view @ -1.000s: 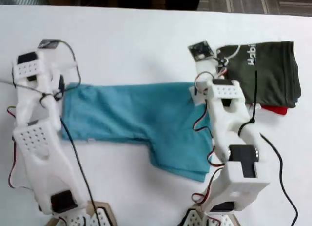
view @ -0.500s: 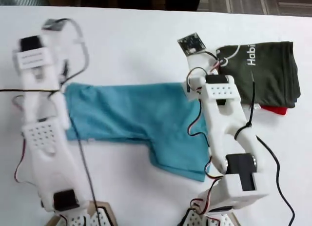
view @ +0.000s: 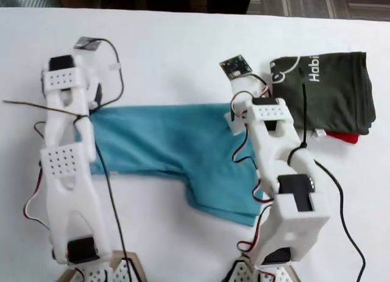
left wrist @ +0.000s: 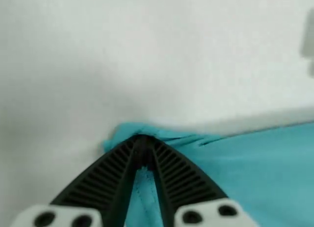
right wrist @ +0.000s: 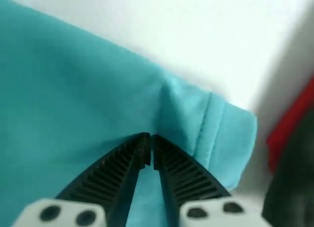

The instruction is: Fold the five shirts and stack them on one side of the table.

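My arms stretch forward, low over the table (view: 183, 44). My left gripper (left wrist: 142, 144) pinches one end of the teal shirt (view: 164, 142), and my right gripper (right wrist: 148, 143) clamps the other.

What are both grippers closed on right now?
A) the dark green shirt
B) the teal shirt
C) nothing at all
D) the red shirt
B: each wrist view shows the fingertips pinched shut on fabric of the teal shirt, the left gripper at one corner and the right gripper near the other end.
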